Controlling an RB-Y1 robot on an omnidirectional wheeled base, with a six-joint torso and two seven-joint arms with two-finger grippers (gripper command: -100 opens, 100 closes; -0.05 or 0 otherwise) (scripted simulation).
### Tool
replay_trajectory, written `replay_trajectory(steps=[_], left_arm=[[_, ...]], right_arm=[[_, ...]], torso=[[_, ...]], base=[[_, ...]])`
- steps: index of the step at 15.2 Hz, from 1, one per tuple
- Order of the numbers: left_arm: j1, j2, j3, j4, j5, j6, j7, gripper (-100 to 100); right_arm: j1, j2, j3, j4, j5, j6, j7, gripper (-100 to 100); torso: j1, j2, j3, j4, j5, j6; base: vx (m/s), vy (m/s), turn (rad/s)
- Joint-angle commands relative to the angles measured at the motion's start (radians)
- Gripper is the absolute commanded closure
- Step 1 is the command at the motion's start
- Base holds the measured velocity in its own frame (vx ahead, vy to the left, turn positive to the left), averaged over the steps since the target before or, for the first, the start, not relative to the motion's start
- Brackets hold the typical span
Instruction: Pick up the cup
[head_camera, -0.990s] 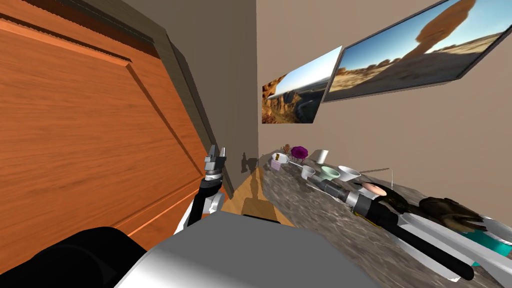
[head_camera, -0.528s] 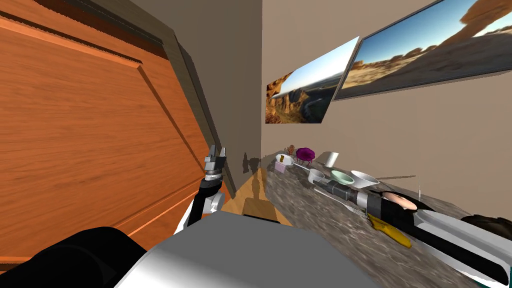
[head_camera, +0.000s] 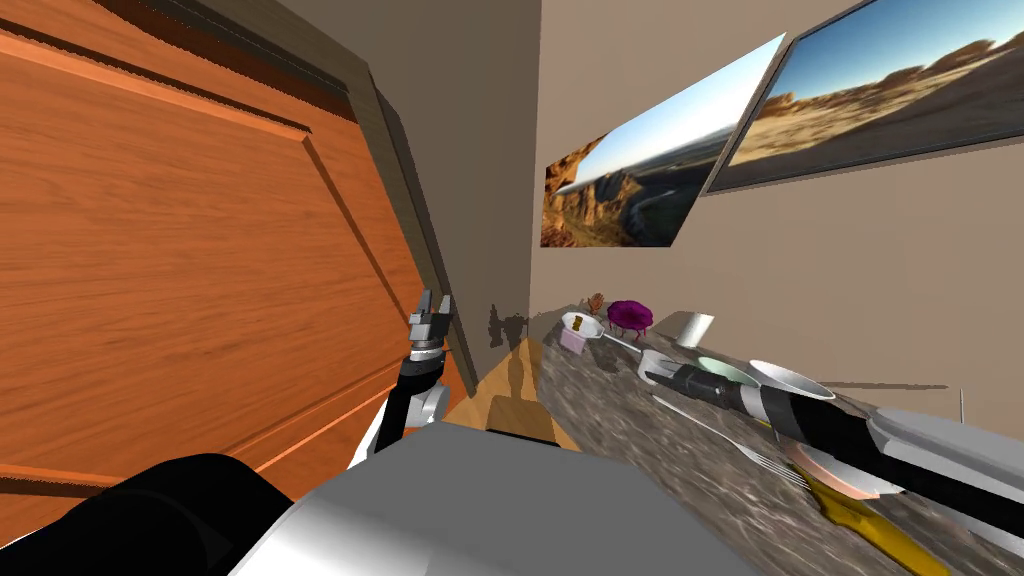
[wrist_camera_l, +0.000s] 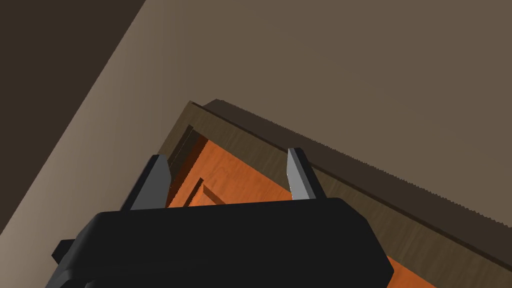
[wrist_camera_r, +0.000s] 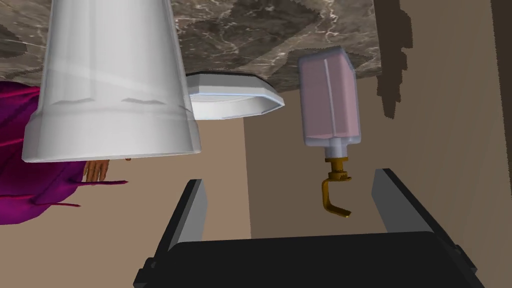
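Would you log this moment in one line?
right tool: open, near tall white tapered cup, not around it | left tool: open, near orange wooden door

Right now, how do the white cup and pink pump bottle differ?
The white cup is tapered, open-topped; the pink pump bottle is boxy with a gold pump. The bottle lines up between the open fingers of the right gripper; the cup sits beside them. Both stand on the marbled counter.
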Motion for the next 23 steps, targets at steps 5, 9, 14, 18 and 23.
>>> replay_trajectory(steps=[5,9,14,18,23], left_arm=[[0.000,0.000,0.000,0.000,0.000,0.000,0.000,0],[0.000,0.000,0.000,0.000,0.000,0.000,0.000,0],[0.000,0.000,0.000,0.000,0.000,0.000,0.000,0],[0.000,0.000,0.000,0.000,0.000,0.000,0.000,0],[0.000,0.000,0.000,0.000,0.000,0.000,0.000,0]], right_arm=[[0.027,-0.137,0.049,0.114,0.065,-0.048,0.019,-100],[0.037,-0.181,0.067,0.142,0.083,-0.060,0.023,-100],[0.072,-0.264,0.122,0.214,0.133,-0.095,0.035,-100],[0.095,-0.306,0.157,0.253,0.162,-0.115,0.041,-100],[0.126,-0.347,0.202,0.296,0.194,-0.138,0.047,-100]], torso=[[0.001,0.000,0.000,0.000,0.000,0.000],[0.000,0.002,0.001,0.000,0.000,0.000],[0.000,0.002,0.001,0.000,0.000,0.000],[0.001,0.001,0.001,0.000,0.000,0.000],[0.000,0.003,0.002,0.001,0.000,0.001]], base=[[0.058,0.057,0.135],[0.043,0.038,0.091],[0.044,0.044,0.109],[0.056,0.048,0.115],[0.037,0.028,0.072]])
